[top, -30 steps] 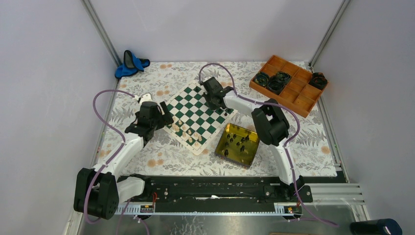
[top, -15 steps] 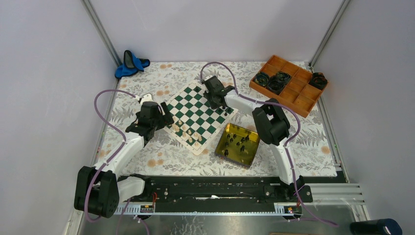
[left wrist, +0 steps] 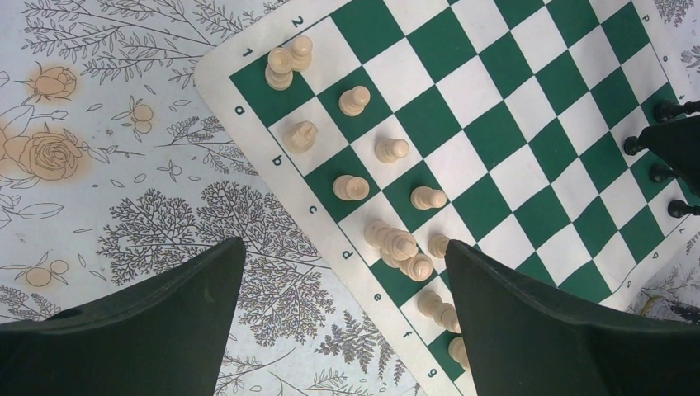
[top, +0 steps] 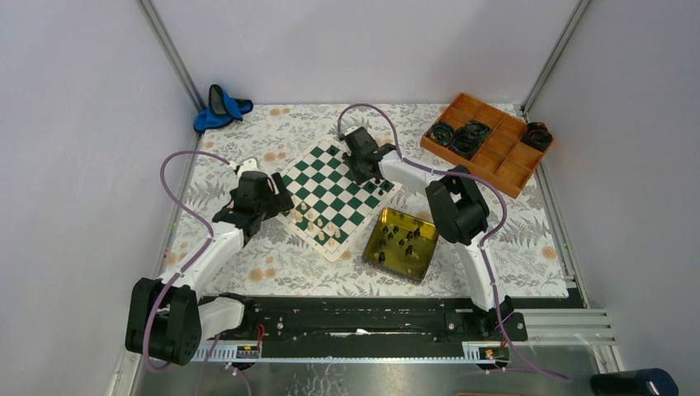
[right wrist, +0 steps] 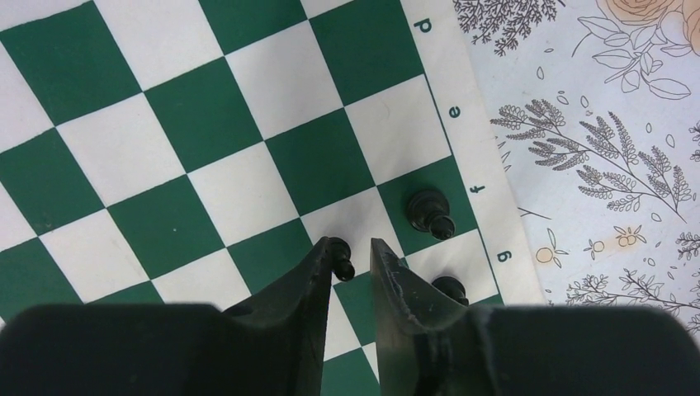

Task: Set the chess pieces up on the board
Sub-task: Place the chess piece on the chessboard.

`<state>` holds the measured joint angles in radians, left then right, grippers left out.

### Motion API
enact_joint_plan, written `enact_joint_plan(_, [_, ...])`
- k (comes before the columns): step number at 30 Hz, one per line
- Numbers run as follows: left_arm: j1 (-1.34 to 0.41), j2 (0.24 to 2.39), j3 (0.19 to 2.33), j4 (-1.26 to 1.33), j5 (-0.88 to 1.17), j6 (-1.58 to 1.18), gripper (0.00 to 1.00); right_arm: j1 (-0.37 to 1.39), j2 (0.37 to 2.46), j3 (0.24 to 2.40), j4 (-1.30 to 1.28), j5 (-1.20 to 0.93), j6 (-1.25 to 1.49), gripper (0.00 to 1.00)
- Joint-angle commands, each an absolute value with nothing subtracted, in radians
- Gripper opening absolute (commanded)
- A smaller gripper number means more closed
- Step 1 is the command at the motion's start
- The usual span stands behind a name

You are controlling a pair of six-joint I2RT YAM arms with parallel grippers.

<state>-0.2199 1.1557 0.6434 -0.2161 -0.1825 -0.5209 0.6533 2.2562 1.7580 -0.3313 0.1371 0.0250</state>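
Note:
The green-and-white board [top: 334, 190] lies at mid-table, also seen as the board [left wrist: 495, 124] and the board [right wrist: 206, 148]. Several cream chess pieces [left wrist: 355, 99] stand or lie along its near-left rows. My left gripper [left wrist: 342, 244] hangs wide open above the board's lettered edge, with nothing between its fingers. My right gripper [right wrist: 352, 244] is low over the far corner, jaws slightly apart. A black pawn [right wrist: 340, 257] stands on a white square against the left finger [right wrist: 318, 272], free of the other one. Two black pieces [right wrist: 431, 212] stand just beside it.
A yellow-gold tin tray [top: 370, 243] with several black pieces sits right of the board. An orange compartment tray [top: 495, 153] with black coiled items is at the back right. A blue object [top: 219, 107] lies at the back left. Walls close in three sides.
The right gripper's jaws have parted from around the black pawn, which now stands on the board. The left arm has not moved.

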Motion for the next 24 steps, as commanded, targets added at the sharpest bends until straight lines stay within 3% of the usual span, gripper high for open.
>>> enact_joint_plan(1, [-0.227, 1.160, 0.649, -0.162, -0.182, -0.516, 0.99, 0.649, 2.238, 1.804, -0.319, 0.130, 0.026, 0.32])
enact_joint_plan(24, [-0.238, 1.161, 0.647, -0.161, -0.184, -0.518, 0.99, 0.649, 2.235, 1.787, -0.332, 0.126, 0.022, 0.33])
